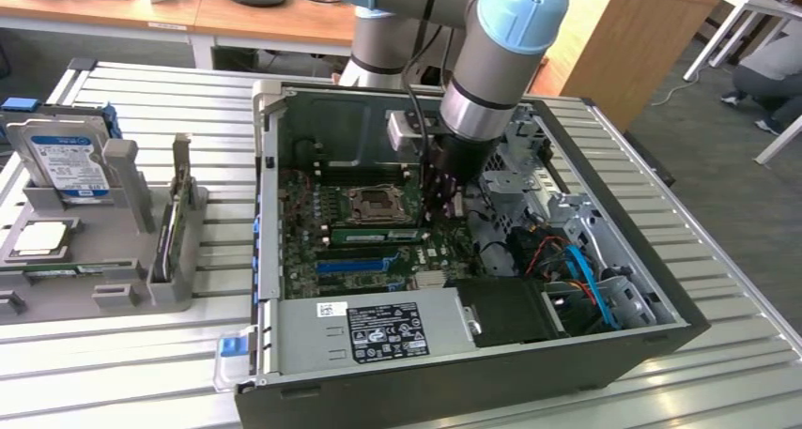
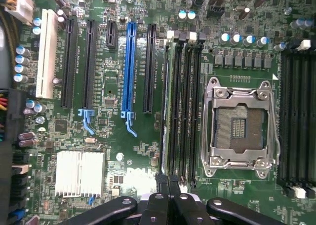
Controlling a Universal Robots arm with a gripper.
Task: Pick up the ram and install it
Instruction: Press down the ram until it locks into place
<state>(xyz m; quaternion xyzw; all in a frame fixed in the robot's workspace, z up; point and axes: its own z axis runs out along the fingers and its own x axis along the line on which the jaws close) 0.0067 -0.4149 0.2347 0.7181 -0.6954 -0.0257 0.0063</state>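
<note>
the gripper (image 2: 168, 185) appears nearest in the wrist view, its dark fingers (image 2: 157, 205) pressed together, fully closed, with their tips at the end of the bank of memory slots (image 2: 180, 106) just beside the empty processor socket (image 2: 242, 126). the ram (image 2: 164, 101) appears as a thin green edge standing in the slot at the outer side of that bank, the side toward the blue expansion slot (image 2: 129, 67); its long axis runs along the slot, parallel to the neighbouring black slots, one end at the fingertips and the other pointing away toward the white latches (image 2: 170, 35). whether the closed fingers pinch the stick or merely rest on its top edge cannot be told. farther off, in the exterior view, the arm (image 1: 483, 82) reaches down into the open computer case (image 1: 414, 354), whose motherboard (image 1: 363, 251) lies flat, and a hard drive (image 1: 66, 161) stands in a grey fixture (image 1: 138, 260) at the exterior view's left. judged risks: if the stick sits slightly off the slot keying, downward pressure at one end could tilt it and leave the far end unseated; the latches may fail to close; and a sideways slip of the fingers could strike the exposed socket beside them.
</note>
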